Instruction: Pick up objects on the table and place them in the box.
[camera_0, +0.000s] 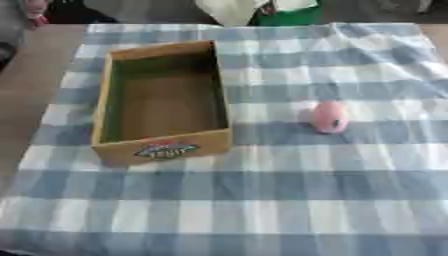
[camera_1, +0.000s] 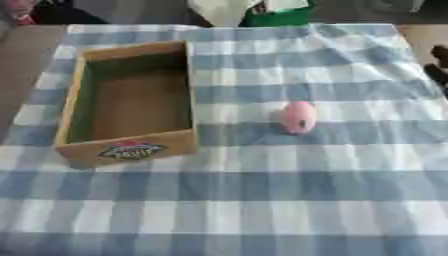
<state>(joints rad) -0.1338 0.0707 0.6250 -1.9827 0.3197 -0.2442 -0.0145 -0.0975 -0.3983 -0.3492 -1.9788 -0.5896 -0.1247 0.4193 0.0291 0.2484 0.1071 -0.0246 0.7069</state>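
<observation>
A cardboard box (camera_0: 163, 102) with a colourful label on its near wall is being seen standing open and empty on the left part of a table covered by a blue-and-white checked cloth (camera_0: 289, 195). A small pink rounded object (camera_0: 330, 117) is lying on the cloth to the right of the box, apart from it. Only a dark shape at the right edge of the right eye view is being shown, so the state of the left hand cannot be told, but the right is wide open.

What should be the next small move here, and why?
Probably bring the right hand, dark at the right edge, toward the pink object. It lies alone on the cloth, right of the box, which looks empty, and nothing holds it yet.
</observation>
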